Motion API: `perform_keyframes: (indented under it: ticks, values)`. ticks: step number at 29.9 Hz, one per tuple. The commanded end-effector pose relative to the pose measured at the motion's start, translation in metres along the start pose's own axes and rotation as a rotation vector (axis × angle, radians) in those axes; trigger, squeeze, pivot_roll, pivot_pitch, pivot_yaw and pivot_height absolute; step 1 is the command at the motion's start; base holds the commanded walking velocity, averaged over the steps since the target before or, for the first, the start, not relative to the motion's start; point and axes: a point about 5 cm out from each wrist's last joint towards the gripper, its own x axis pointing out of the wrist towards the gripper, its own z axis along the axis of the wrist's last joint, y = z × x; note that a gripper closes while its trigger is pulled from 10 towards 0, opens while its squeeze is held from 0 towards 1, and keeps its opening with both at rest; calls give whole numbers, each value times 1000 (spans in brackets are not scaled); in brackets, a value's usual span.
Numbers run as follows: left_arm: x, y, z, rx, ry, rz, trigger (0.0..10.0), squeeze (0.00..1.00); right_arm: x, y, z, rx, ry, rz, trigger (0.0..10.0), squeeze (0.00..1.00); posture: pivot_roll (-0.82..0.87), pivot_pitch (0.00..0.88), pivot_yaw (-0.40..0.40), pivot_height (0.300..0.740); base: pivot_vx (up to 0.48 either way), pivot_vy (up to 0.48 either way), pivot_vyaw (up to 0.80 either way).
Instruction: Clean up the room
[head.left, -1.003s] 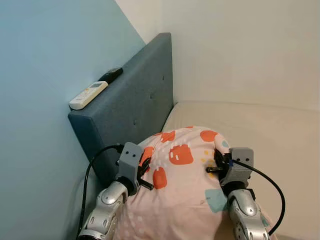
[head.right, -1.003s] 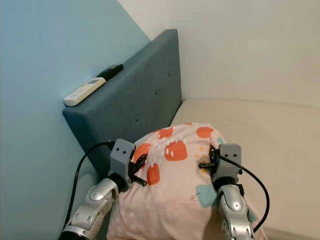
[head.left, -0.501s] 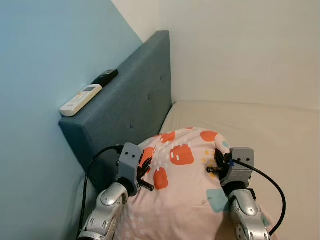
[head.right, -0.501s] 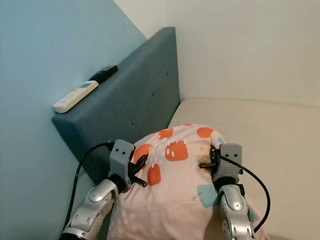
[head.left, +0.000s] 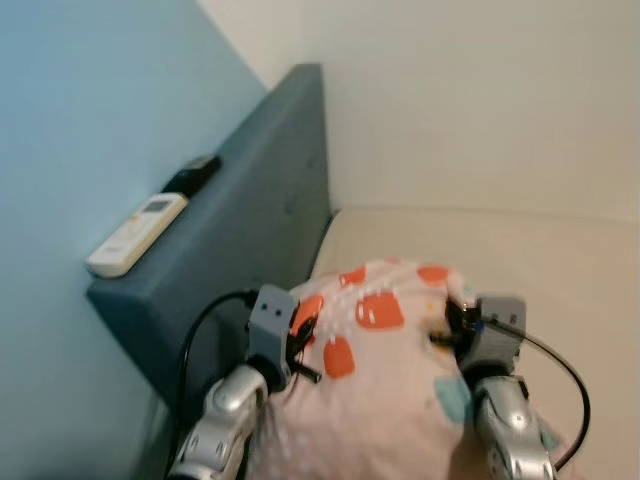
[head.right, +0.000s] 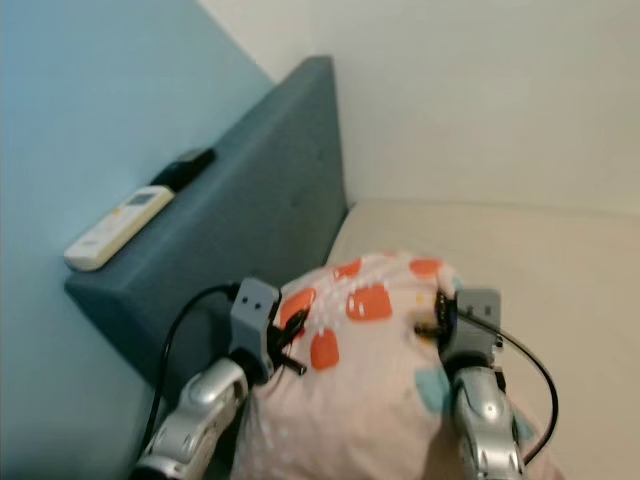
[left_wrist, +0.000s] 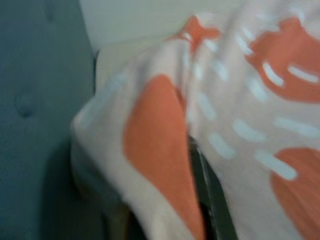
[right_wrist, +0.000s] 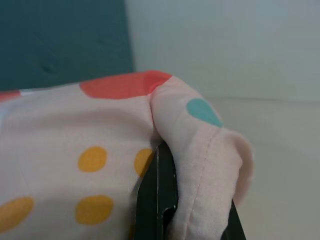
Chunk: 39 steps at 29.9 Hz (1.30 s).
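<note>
Above mattress (head.left: 560, 250), pink pillow (head.left: 385, 390) with orange spots.

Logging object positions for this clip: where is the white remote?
The white remote lies on top of the blue headboard, on the robot's left, beside a black remote.

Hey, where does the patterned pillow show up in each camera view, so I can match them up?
Left eye view: pillow low in the centre, held between left gripper and right gripper.
Right eye view: low centre, over the mattress.
Left wrist view: orange-patched fabric on the side away from the headboard.
Right wrist view: a pinched corner in the foreground.
Shared landmark: the blue-grey headboard.
</note>
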Motion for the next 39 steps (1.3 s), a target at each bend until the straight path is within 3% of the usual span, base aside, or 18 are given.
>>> perform_keyframes:
  ticks: [1, 30, 35, 39]
  values:
    - [-1, 7, 7, 4, -37, 30, 10000, 0, -1, -4, 3, -5, -22, -13, 10000, 0, -5, 46, 73, 740, 0, 0, 0]
    - [2, 9, 8, 25, -38, 88, 10000, 0, 3, -8, 6, -14, -26, -15, 10000, 0, -7, 47, 77, 740, 0, 0, 0]
    - [5, 12, 5, 58, -4, 116, 10000, 0, 4, -12, 6, -26, -26, -21, 10000, 0, -11, 43, 76, 740, 0, -480, 0]
    - [6, 17, 4, 11, 1, 150, 10000, 0, 5, -13, 6, -38, -23, -27, 10000, 0, -14, 40, 76, 740, 0, 0, 0]
